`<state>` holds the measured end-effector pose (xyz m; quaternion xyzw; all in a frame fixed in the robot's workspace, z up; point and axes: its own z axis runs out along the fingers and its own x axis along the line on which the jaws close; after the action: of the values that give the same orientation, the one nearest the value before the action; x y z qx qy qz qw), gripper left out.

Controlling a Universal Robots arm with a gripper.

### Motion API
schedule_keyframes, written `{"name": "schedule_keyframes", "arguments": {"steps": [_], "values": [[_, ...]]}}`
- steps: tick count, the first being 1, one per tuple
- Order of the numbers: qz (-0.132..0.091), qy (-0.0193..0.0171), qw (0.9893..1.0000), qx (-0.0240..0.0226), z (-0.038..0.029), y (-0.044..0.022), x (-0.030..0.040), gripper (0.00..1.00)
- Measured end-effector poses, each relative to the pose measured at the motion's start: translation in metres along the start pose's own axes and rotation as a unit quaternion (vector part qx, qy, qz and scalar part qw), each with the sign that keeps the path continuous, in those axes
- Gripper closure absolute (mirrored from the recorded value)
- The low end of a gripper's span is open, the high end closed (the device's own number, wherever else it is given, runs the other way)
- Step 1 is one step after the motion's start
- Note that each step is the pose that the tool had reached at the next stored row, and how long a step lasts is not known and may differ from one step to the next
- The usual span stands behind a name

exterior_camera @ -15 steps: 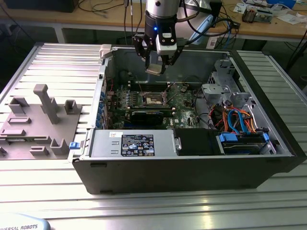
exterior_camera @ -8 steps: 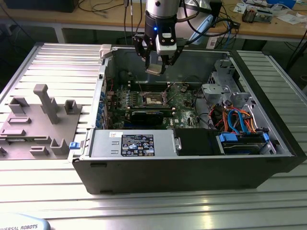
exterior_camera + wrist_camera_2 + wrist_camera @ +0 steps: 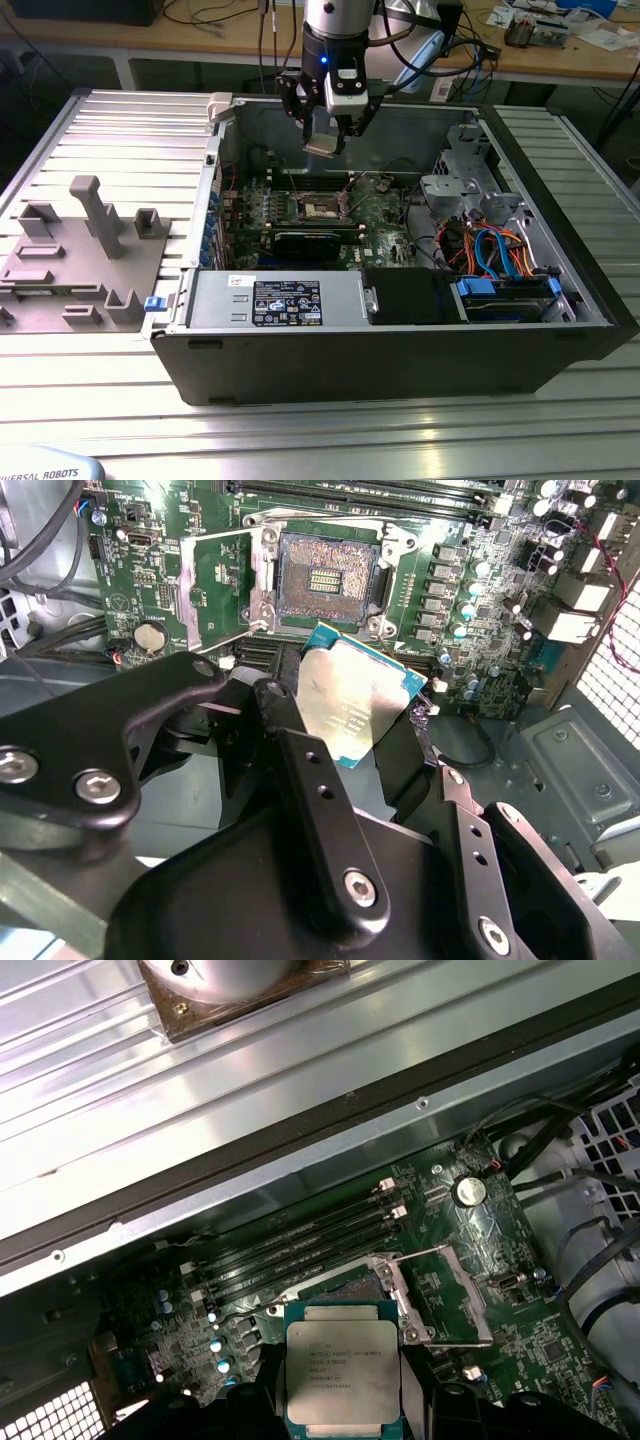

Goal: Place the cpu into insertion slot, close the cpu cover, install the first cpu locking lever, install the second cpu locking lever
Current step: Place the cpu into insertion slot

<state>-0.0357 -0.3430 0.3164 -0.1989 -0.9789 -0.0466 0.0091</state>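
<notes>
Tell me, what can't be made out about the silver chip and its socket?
- Silvery square chip: underside hidden by its own top, both wrist views.
- Dark-framed square socket: partly behind the chip in the first wrist view; contacts too small in the exterior view.
- Black tool: grip on chip too small, exterior view.

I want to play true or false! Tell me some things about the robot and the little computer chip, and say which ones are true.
1. The gripper is holding the cpu. True.
2. The cpu sits in the insertion slot. False: the gripper holds it up above the green board, and the slot is empty.
3. The cpu cover is shut over the slot. False: it is flipped open and lies beside the slot.
4. The computer case is open on top, so its insides show. True.
</notes>
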Motion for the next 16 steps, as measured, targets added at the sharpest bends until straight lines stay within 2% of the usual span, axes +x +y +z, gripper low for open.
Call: {"name": "schedule_keyframes", "arguments": {"steps": [16], "values": [[0.005, -0.0005, 1.0, -0.0002, 0.0004, 0.0, 0.0, 0.46]]}}
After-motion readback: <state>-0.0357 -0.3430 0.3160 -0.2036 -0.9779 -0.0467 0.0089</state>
